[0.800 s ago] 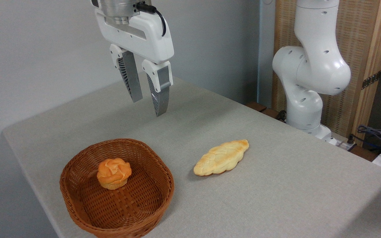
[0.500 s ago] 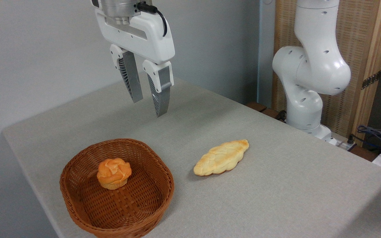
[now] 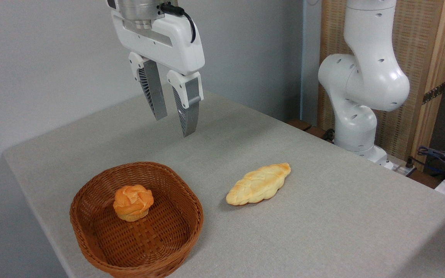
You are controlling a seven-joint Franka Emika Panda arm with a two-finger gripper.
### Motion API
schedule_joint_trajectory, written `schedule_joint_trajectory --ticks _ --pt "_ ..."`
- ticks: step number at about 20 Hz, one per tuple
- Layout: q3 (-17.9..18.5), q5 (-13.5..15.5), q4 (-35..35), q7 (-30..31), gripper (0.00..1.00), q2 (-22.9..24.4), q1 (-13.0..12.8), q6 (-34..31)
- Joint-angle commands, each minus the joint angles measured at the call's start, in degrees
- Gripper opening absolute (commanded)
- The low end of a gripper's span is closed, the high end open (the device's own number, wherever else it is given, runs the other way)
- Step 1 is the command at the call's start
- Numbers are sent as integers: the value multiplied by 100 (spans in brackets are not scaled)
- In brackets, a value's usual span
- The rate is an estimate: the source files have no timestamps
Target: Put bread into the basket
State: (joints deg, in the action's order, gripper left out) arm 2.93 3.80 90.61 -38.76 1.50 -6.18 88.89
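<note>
Right now our tool (image 3: 173, 126) hangs high over the counter (image 3: 323, 216), ribbed grey fingers (image 3: 187, 112) spread, holding nothing. Bread (image 3: 258, 183), a pale braided leaf-shaped loaf with browned tips, lies flat mid-counter, apart from the basket (image 3: 91, 247), with bare cloth all round it. We see the woven brown wicker basket near the front-left edge, a round orange bun (image 3: 133, 202) inside.
</note>
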Motion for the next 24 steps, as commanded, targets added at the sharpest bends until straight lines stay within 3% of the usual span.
schedule_joint_trajectory --ticks 1,6,10,12,16,21,24 --pt "112 95 359 -132 100 349 -32 -144" --pt "147 43 1369 -141 100 1044 -93 198" --pt "436 16 2643 -220 100 1686 -444 1208" --pt "551 -54 3030 -377 100 1757 -568 1437" --pt "578 -774 3971 -563 100 1836 -621 2315" --pt "903 -881 4464 -563 100 1757 -639 3274" --pt "1043 -881 4518 -572 100 1739 -656 3319"
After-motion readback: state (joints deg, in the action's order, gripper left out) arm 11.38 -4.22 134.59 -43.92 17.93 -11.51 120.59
